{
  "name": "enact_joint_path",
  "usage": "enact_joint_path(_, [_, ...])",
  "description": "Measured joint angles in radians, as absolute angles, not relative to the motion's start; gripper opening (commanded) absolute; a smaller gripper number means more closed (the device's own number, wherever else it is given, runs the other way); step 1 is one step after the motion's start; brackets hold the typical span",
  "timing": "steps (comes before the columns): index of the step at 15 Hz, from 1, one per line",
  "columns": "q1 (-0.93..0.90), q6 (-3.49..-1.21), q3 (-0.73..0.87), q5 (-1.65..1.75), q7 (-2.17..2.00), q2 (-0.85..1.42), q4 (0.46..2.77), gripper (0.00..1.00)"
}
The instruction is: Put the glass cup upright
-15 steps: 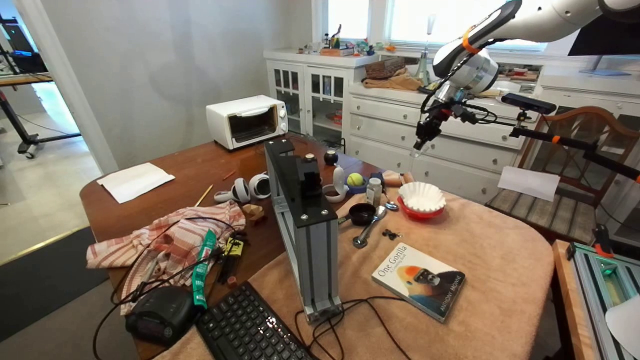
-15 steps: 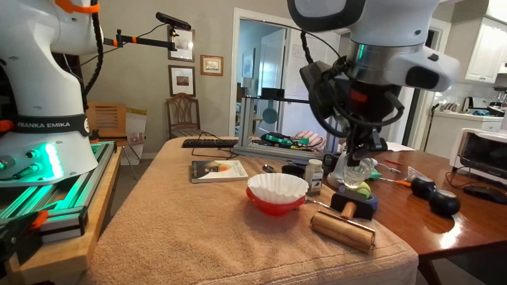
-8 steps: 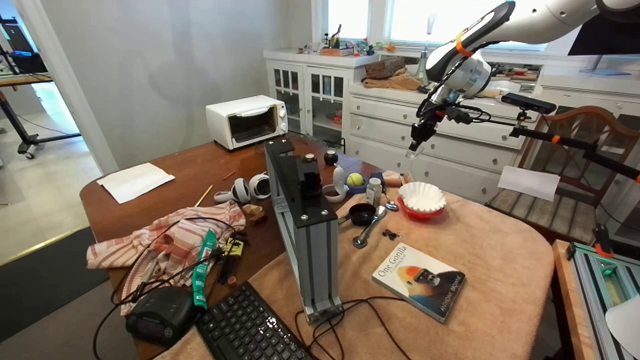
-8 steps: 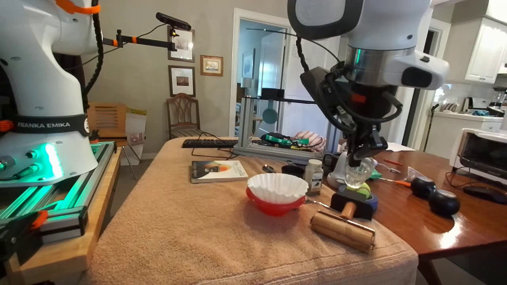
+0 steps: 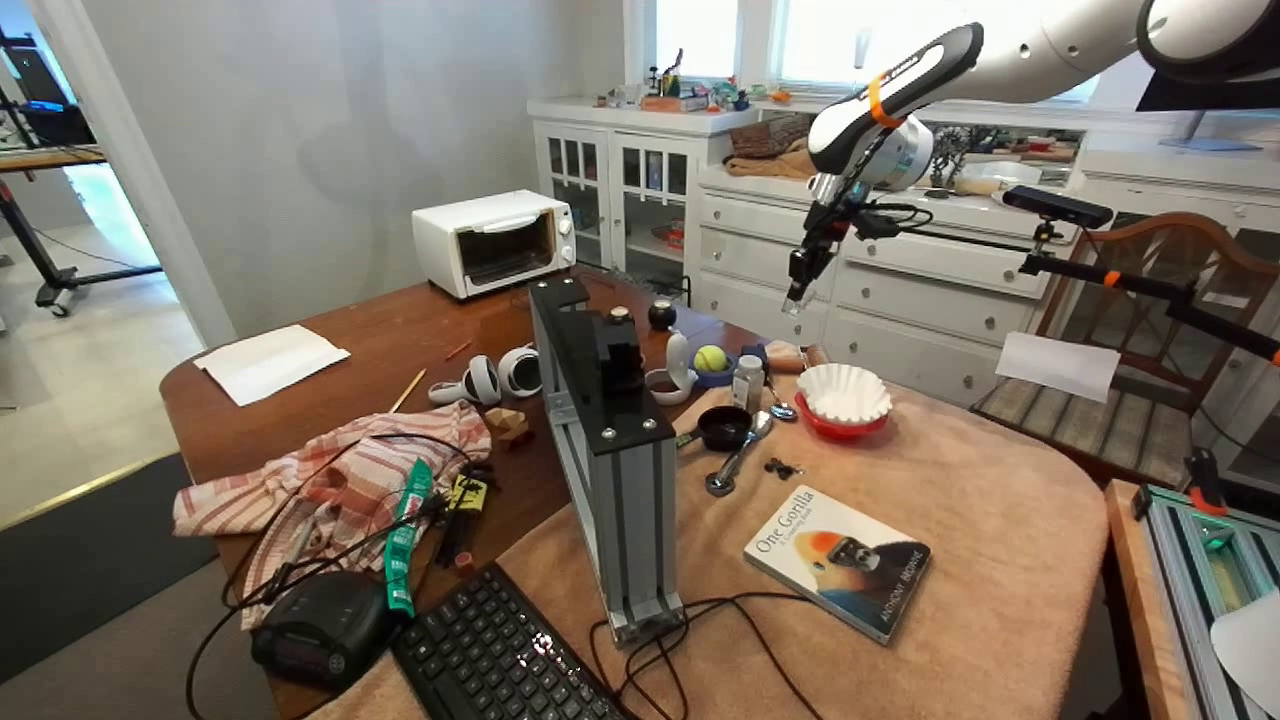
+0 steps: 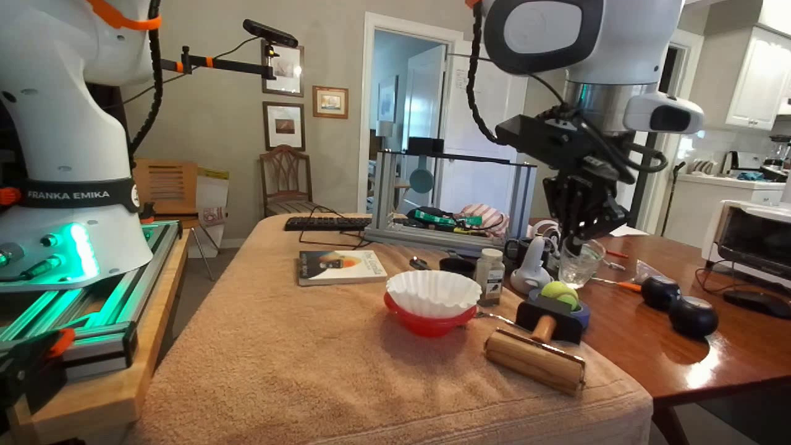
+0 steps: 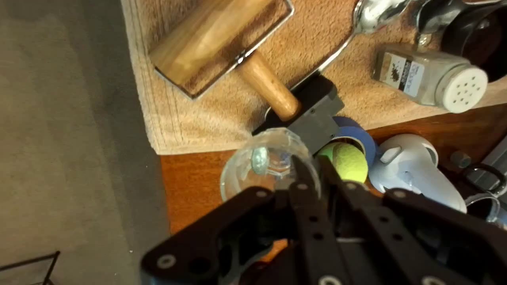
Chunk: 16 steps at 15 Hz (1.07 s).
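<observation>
The clear glass cup (image 6: 584, 269) hangs from my gripper (image 6: 575, 245) in the air, mouth upward and slightly tilted. My gripper is shut on the cup's wall, with one finger inside the rim and one outside. In the wrist view, the cup (image 7: 241, 174) shows its open mouth and faceted base left of the fingertips (image 7: 311, 162). In an exterior view, the cup (image 5: 793, 306) is small and faint below the fingertips, against the white drawers. How high its base is above the table is hard to tell.
Below and beside the cup are a tennis ball (image 7: 348, 161) in blue tape (image 7: 362, 136), a white controller (image 7: 412, 170) and a wooden roller (image 7: 206, 39). A shaker (image 6: 490, 278) and a red bowl with paper filters (image 6: 432, 321) stand on the towel. The table edge (image 7: 165, 190) is close.
My gripper has carried the cup sideways, leftward in one exterior view and rightward in another, past the tennis ball. The wrist has turned somewhat. The cup stays held.
</observation>
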State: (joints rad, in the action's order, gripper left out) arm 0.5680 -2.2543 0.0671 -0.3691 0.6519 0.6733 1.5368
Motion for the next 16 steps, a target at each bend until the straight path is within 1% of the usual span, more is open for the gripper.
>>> enact_joint_path(4, [0.49,-2.238,0.079,-0.193,0.625,0.767,1.368,0.02])
enact_joint_path(8, [0.442,-2.153,0.087,-0.046,0.63,0.886,1.183,0.02])
enact_joint_path(14, [0.403,-2.084,0.088,0.031,0.7,1.093,0.919,0.02])
enact_joint_path(15, [0.402,-2.078,0.086,0.031,0.712,1.126,0.878,0.09])
enact_joint_path(16, [0.402,-2.071,0.084,0.03,0.721,1.159,0.837,0.09])
